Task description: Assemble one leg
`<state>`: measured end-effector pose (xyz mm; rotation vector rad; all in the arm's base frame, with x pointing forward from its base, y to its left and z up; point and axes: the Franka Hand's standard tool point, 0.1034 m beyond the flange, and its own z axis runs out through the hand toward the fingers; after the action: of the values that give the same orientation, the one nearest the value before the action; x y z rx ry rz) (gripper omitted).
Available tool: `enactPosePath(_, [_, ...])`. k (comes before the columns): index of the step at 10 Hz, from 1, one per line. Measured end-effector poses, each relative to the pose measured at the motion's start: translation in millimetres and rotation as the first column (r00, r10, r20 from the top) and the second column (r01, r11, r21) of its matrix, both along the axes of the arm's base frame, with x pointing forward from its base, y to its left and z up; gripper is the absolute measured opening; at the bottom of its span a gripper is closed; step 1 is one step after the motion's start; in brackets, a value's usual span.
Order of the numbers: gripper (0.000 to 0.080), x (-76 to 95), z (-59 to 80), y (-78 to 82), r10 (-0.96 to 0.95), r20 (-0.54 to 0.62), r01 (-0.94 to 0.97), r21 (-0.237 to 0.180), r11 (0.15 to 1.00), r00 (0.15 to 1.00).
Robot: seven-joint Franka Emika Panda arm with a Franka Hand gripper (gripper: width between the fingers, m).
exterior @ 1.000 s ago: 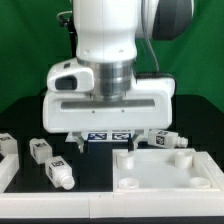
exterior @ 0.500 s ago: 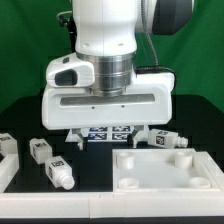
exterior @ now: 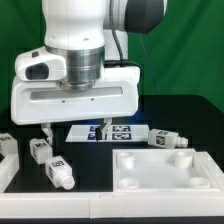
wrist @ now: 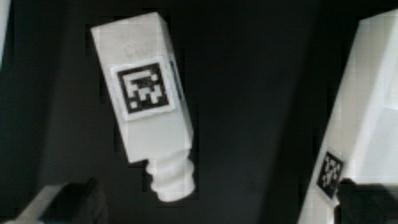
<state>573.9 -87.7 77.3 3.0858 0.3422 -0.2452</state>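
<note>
Leg (wrist: 148,98) lies flat, untouched, near end effector (exterior: 75,129).

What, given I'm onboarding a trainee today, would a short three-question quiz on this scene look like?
1. Fill in: the leg in the wrist view carries a black-and-white square ____.
2. True or false: the gripper is clamping a leg.
3. The marker board is: A) flat, beyond the white panel; B) inside the panel; C) leaning upright.
Key: 1 tag; 2 false, it is open and empty; 3 A.
</note>
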Motion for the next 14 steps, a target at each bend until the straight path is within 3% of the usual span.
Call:
enactPosePath(4, [0.0649,-1.3,-2.4,0.4,0.004,-0.006,-0.004,0.001,1.000,1.000])
enactPosePath(5, [0.0649,-7.9,-9.4,-6.6,0.051,-0.026,-0.050,0.005,0.999,0.998])
enactPosePath(7, [0.0649,-29.4,-18.0,-36.7,0.112,-0.061,-0.113,-0.006,0.994,0.992])
enactPosePath(8, [0.0649,-43.4,-18.4,-51.9,0.148,-0.139,-0.154,-0.033,0.988,0.979])
enactPosePath(9, [0.0649,-46.3,-20.5,-59.5,0.146,-0.158,-0.154,-0.043,0.987,0.977])
enactPosePath(10, [0.0649,-54.2,-20.8,-61.4,0.119,-0.221,-0.129,-0.031,0.991,0.968])
enactPosePath(14, [0.0649,-58.5,-27.8,-52.1,0.107,-0.436,-0.134,-0.032,0.990,0.894])
